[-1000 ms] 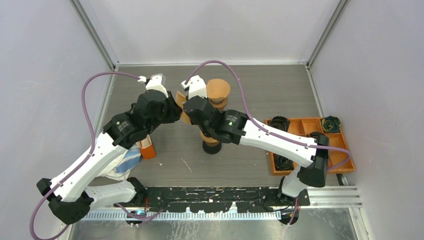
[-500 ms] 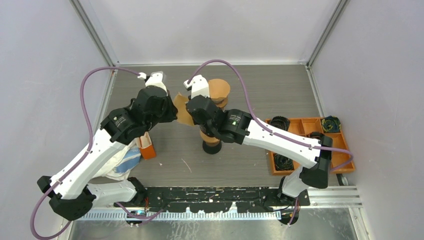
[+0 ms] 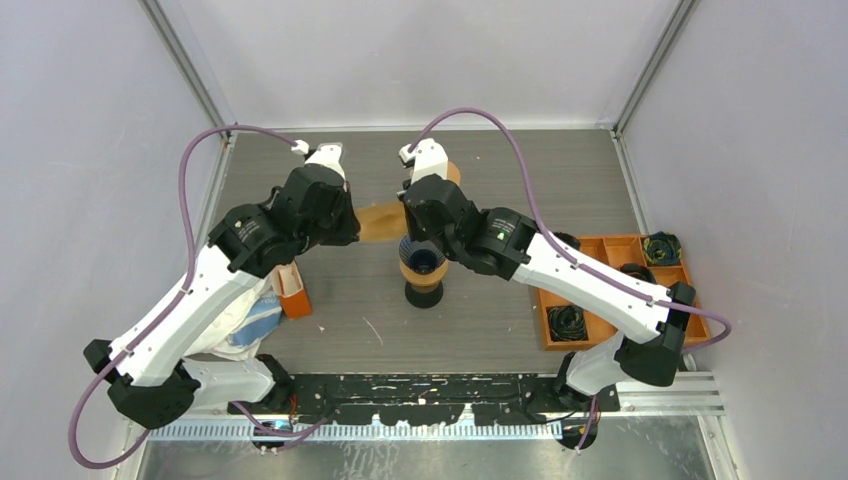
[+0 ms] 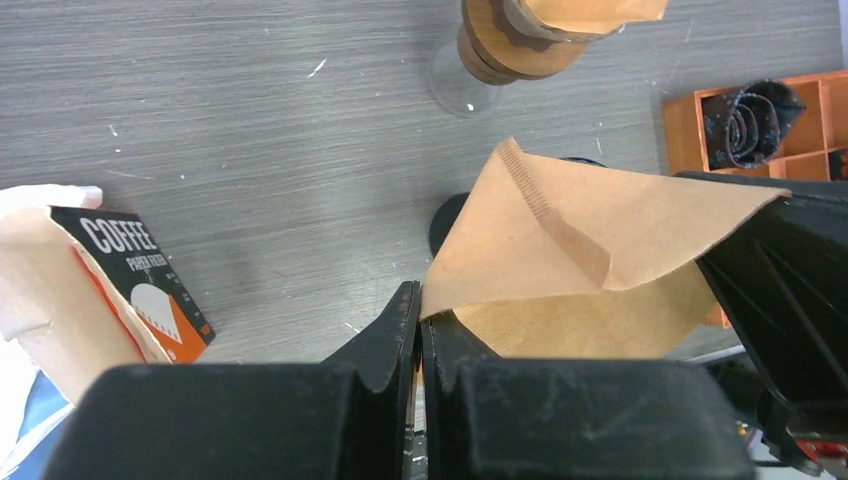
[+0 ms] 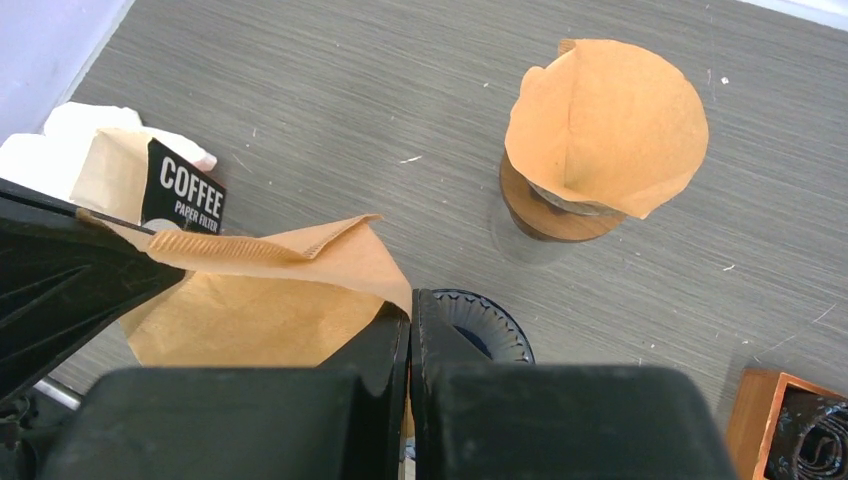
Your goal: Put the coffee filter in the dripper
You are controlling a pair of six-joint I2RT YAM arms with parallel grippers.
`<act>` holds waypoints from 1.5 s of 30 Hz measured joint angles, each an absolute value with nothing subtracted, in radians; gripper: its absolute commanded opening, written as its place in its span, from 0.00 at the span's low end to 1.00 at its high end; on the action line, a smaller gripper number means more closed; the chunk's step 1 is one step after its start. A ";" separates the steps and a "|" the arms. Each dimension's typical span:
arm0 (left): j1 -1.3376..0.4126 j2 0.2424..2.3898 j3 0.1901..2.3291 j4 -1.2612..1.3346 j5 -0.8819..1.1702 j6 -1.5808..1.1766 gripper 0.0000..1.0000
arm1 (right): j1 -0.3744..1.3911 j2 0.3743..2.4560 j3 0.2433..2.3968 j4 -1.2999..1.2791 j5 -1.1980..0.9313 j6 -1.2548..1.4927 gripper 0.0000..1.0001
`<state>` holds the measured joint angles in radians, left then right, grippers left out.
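left gripper (image 4: 418, 300): pinches one corner of filter (image 4: 600, 250) | right gripper (image 5: 410, 305): pinches the opposite edge, it seems so that the two spread the cone open | filter: in the air, at 10 o'clock from dripper (image 3: 424, 262), not yet inside

filter box (image 5: 183, 190), "COFFEE PAPER FILTER"

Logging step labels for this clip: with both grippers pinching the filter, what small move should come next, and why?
Probably shift the coffee filter sideways until it sits over the dark dripper. The left gripper and right gripper each pinch an edge, and the filter hangs spread open beside the dripper's empty mouth, not above it.
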<state>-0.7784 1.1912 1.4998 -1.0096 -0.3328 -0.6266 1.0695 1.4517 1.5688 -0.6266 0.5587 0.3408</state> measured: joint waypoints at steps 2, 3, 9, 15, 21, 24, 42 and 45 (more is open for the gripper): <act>-0.779 1.198 1.510 -1.013 -0.316 -0.621 0.06 | 1.060 1.447 1.565 -0.636 0.536 0.345 0.05; -0.779 1.202 1.514 -1.015 -0.306 -0.620 0.06 | 1.056 1.446 1.565 -0.640 0.524 0.347 0.05; -0.779 1.229 1.531 -1.015 -0.235 -0.620 0.08 | 1.045 1.446 1.565 -0.690 0.468 0.352 0.05; -0.779 1.301 1.583 -1.015 -0.128 -0.620 0.09 | 1.043 1.446 1.566 -0.767 0.439 0.361 0.05; -0.779 1.357 1.588 -1.018 -0.065 -0.620 0.09 | 1.031 1.425 1.566 -0.838 0.424 0.370 0.05; -0.779 1.373 1.594 -1.026 -0.046 -0.620 0.08 | 1.016 1.409 1.566 -0.860 0.416 0.371 0.05; -0.779 1.447 1.643 -1.098 -0.021 -0.595 0.05 | 0.896 1.396 1.488 -0.880 0.317 0.373 0.08; -0.779 1.452 1.658 -1.106 -0.020 -0.591 0.04 | 0.891 1.396 1.488 -0.880 0.300 0.372 0.08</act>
<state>-0.7788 1.4517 1.6577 -1.1057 -0.0204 -0.5915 0.8913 1.3960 1.4876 -0.8799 0.3004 0.3717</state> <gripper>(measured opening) 0.047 0.080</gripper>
